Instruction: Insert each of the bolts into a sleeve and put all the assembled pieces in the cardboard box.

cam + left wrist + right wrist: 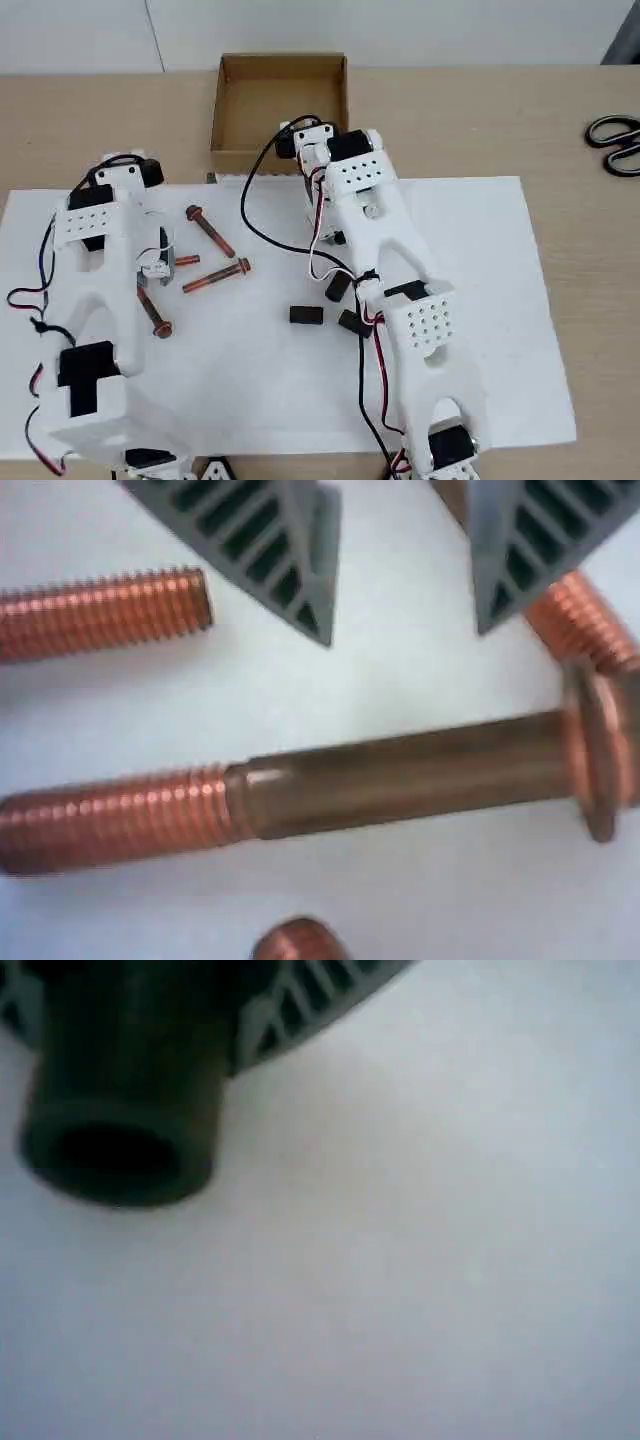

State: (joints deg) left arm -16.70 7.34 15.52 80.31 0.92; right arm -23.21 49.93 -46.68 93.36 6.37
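1. Left gripper (402,620) spread apart, just above a copper bolt (400,780) lying on white paper (250,390); more bolts (216,276) left of centre in high view
2. Right gripper (140,1020) pinching a black sleeve (115,1120)
3. Loose sleeves (306,315) mid-frame, cardboard box (228,110) top centre of high view

Copper bolts (216,276) flat, scattered; black sleeves (306,315) loose; cardboard box (216,110) open-topped.
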